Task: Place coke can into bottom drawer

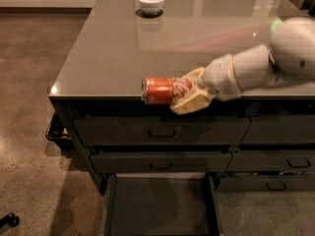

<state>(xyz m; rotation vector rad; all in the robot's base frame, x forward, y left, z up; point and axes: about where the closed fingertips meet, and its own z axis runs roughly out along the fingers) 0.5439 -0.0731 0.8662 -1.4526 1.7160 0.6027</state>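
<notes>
The coke can (160, 90) is red-orange with white script and lies sideways in the air at the counter's front edge. My gripper (189, 92) is shut on the coke can, its yellowish fingers (191, 102) clasping the can's right end. The white arm (256, 68) reaches in from the right. The bottom drawer (160, 208) of the left column stands pulled open below, a dark box with a flat bare bottom. The can hangs above the two shut drawer fronts, over the open drawer.
A white bowl (150, 2) stands at the back of the grey countertop (113, 48). Two shut handled drawer fronts (161, 131) sit above the open drawer; the right column's drawers (280, 161) are shut. A small dark object (9, 220) lies on the floor at lower left.
</notes>
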